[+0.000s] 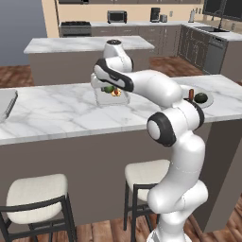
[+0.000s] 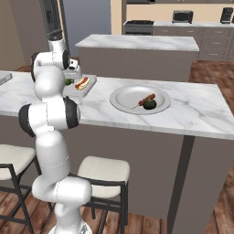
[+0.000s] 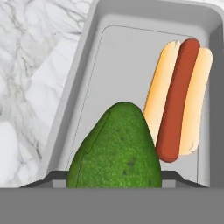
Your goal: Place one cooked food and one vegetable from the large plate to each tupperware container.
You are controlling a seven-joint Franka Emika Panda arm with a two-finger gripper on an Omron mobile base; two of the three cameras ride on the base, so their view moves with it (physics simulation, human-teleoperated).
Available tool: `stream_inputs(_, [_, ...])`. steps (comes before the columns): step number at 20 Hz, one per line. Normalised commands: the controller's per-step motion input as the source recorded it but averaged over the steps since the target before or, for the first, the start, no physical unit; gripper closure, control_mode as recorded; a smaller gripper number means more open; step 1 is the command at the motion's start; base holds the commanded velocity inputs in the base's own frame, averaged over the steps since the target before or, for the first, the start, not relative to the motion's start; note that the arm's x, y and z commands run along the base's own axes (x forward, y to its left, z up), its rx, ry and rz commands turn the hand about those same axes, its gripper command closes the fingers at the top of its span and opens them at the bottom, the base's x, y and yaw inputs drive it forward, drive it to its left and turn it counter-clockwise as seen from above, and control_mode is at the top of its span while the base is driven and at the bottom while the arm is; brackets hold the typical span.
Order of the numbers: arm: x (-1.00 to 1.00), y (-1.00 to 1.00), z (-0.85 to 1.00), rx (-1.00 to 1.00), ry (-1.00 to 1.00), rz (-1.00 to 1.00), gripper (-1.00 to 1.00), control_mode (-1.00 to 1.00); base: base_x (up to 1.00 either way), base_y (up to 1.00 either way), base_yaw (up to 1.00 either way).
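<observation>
Green avocado [image 3: 116, 148] right under your gripper [image 1: 109, 88], hot dog [image 3: 179, 98] beside it, only hot dog in tray [image 3: 87, 57]; grip state: can't tell, fingertips hidden.

Beneath my pincer the avocado [image 3: 116, 148] has a dull green skin, finely pebbled and speckled dark. The hot dog [image 3: 179, 98] beside it shows a smooth, slightly shiny red sausage in a soft, matt pale bun. Its tupperware container [image 3: 87, 65] looks like smooth matt grey plastic. The worktop [image 1: 61, 113] is polished white marble with grey veins. The large plate [image 2: 123, 98] looks smooth and glazed.
</observation>
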Motion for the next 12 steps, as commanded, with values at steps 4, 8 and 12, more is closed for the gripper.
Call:
stream_inputs(4, [0.01,0.00,-0.18,-0.02,0.00,0.00,1.00,-1.00,0.00,0.00,0.00])
stream_inputs(8, [0.00,0.00,-0.14,-0.01,-0.01,0.00,1.00,-1.00,0.00,0.00,0.00])
stream_inputs(12, [0.01,0.00,-0.09,0.00,-0.06,0.00,1.00,-1.00,0.00,0.00,0.00])
